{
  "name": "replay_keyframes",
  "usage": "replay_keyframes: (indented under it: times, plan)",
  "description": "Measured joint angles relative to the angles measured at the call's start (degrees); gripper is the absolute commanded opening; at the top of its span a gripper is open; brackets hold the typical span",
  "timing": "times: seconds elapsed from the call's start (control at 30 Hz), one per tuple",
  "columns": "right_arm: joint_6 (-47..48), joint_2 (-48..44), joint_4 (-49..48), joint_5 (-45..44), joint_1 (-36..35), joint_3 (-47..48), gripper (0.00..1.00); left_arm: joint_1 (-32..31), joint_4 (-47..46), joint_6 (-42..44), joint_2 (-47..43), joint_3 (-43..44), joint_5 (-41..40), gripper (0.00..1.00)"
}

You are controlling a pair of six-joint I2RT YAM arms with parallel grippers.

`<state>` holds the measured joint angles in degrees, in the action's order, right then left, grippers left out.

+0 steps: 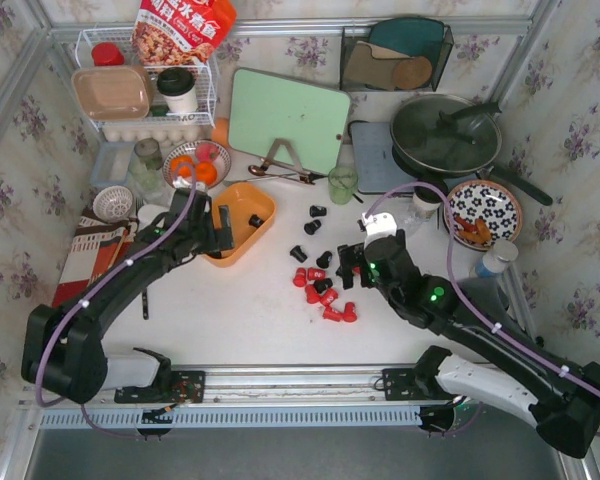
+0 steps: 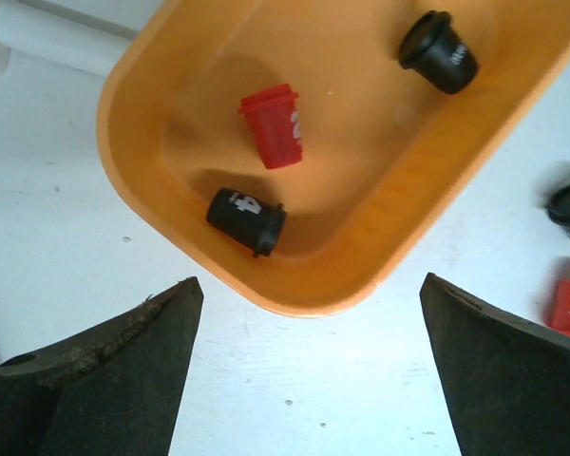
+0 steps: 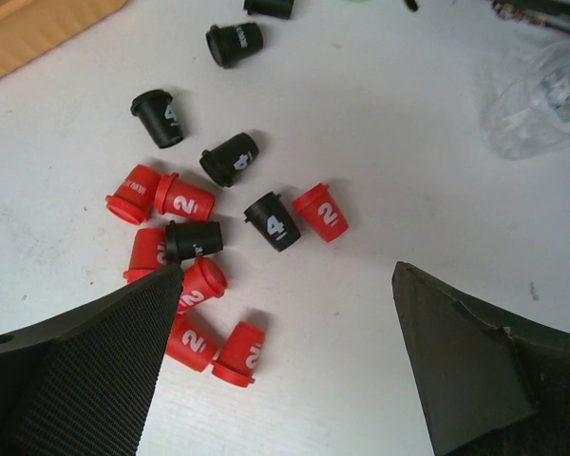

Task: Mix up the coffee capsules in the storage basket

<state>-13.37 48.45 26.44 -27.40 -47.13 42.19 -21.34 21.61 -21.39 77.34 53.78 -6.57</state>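
The orange-yellow storage basket (image 1: 265, 205) lies left of centre on the white table. In the left wrist view the basket (image 2: 152, 85) holds one red capsule (image 2: 274, 125) and two black capsules (image 2: 247, 218) (image 2: 439, 52). Several red capsules (image 1: 325, 296) and black capsules (image 1: 318, 212) lie loose on the table to its right. They also show in the right wrist view as red pods (image 3: 320, 211) and black pods (image 3: 274, 220). My left gripper (image 1: 215, 232) (image 2: 310, 280) is open and empty over the basket's near end. My right gripper (image 1: 352, 265) (image 3: 287, 268) is open and empty, just right of the red cluster.
A green cutting board (image 1: 288, 120) leans at the back. A white wire rack (image 1: 150, 85) with a beige tray (image 1: 110, 92) stands back left, with a bowl of oranges (image 1: 195, 165) beside it. A lidded pan (image 1: 446, 135), a patterned plate (image 1: 485, 212), a glass (image 1: 342, 183) and a spoon (image 1: 280, 175) are nearby.
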Motion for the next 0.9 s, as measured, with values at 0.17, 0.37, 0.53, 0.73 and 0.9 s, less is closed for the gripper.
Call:
replay_keyframes:
  times: [0.17,0.37,0.53,0.73,0.9]
  plan:
    - [-3.06,3.39,-0.04,2.03,-0.04,-0.94,0.97,-2.16,1.75,-1.90,-5.25,-1.05,3.13,0.99]
    - [-6.43,7.56,-1.49,4.09,-0.07,-2.80,0.91,-2.69,12.83,-2.64,-14.29,6.23,8.96,0.99]
    - [-8.81,10.84,-4.37,5.66,-0.11,-5.38,0.85,-2.71,20.44,2.56,-20.65,10.99,12.81,0.99]
    - [-10.36,17.29,-8.66,6.62,-0.15,-5.53,0.72,-2.89,23.43,7.41,-25.86,3.45,11.74,0.99]
    - [-12.20,21.14,-11.50,8.46,-0.55,-5.46,0.71,-2.38,24.63,9.55,-27.65,3.87,7.87,0.99]
